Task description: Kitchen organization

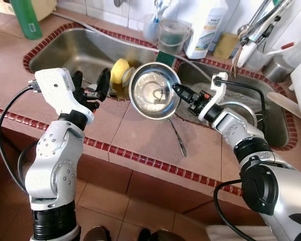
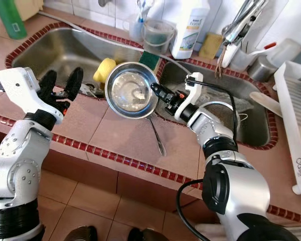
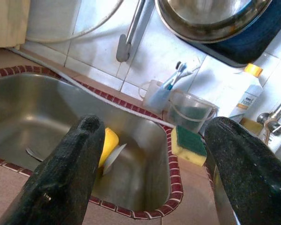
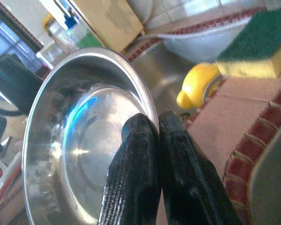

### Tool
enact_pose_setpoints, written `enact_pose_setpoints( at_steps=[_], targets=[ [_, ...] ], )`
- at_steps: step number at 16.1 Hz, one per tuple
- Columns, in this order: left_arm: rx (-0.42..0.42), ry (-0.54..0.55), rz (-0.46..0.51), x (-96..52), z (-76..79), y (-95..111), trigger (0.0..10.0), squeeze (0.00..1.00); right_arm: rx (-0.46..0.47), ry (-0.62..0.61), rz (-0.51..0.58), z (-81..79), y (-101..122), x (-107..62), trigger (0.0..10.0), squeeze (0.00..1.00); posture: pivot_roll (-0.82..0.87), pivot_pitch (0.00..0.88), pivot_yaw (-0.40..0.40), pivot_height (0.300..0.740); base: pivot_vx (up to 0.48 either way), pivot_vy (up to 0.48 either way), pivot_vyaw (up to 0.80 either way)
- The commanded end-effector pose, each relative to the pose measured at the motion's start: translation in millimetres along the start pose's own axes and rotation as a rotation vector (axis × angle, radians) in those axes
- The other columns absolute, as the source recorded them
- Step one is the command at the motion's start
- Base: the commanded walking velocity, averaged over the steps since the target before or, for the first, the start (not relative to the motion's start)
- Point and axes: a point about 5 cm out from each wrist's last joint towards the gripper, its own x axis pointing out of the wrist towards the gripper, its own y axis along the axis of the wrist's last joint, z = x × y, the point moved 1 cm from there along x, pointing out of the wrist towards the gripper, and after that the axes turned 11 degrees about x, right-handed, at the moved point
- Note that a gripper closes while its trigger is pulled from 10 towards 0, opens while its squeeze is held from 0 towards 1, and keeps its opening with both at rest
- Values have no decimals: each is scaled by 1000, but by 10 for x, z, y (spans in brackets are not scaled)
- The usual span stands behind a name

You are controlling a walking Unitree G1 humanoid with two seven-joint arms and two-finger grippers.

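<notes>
From my remote seat, the steel bowl [image 1: 155, 90] blocks much of what lies behind it: it is tilted up on edge with its hollow toward the camera, hiding the divider between the two sink basins, and only the top of a green-and-yellow sponge [image 3: 189, 146] peeks past its rim. My right gripper [image 1: 177, 89] is clenched on the bowl's rim, its fingers [image 4: 145, 173] pressed together over the edge, holding it in the air above the bench [image 1: 140, 138]. A yellow item [image 1: 120, 71] in the left basin [image 1: 75, 50] is half covered by the bowl, and I cannot tell what it is. My left gripper [image 1: 92, 88] hangs released, fingers spread wide, over the bench just beside that basin. A spoon [image 1: 178, 136] lies on the bare reddish tiles under the bowl, with open bench around it. The right basin [image 1: 271, 118] is partly hidden by my right arm. Behind the sinks, a detergent bottle [image 1: 206, 27], a cup with toothbrushes [image 1: 153, 22] and a clear container [image 1: 171, 35] stand against the white-tiled wall.
</notes>
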Motion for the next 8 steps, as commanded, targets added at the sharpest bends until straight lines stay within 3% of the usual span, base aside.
enact_pose_setpoints(
  at_steps=[1,2,3,5,6,7,8],
  targets=[
    [13,-26,7,31,45,13,10000,0,-34,16,86,-67,217,15,0,0,87,24,-164,740,0,0,0],
    [49,-38,-10,55,35,-22,10000,0,-41,21,152,-105,312,32,1882,0,85,16,-160,740,0,0,0],
    [48,-46,-13,64,33,-33,10000,0,-50,26,174,-127,342,44,10000,0,83,9,-154,740,0,0,0],
    [105,-47,-59,97,2,-126,10000,0,-97,7,257,-176,417,81,10000,0,79,0,-131,740,0,0,0],
    [174,-53,-92,109,-23,-215,10000,0,-142,-7,342,-219,471,89,10000,0,75,0,-118,740,0,0,0],
    [180,-60,-96,107,-22,-226,10000,0,-154,-9,358,-228,476,87,10000,0,76,0,-117,740,0,0,0],
    [226,-64,-99,109,-33,-259,10000,0,-258,-90,414,-210,477,48,10000,0,74,0,-108,740,0,0,0]
  ],
)
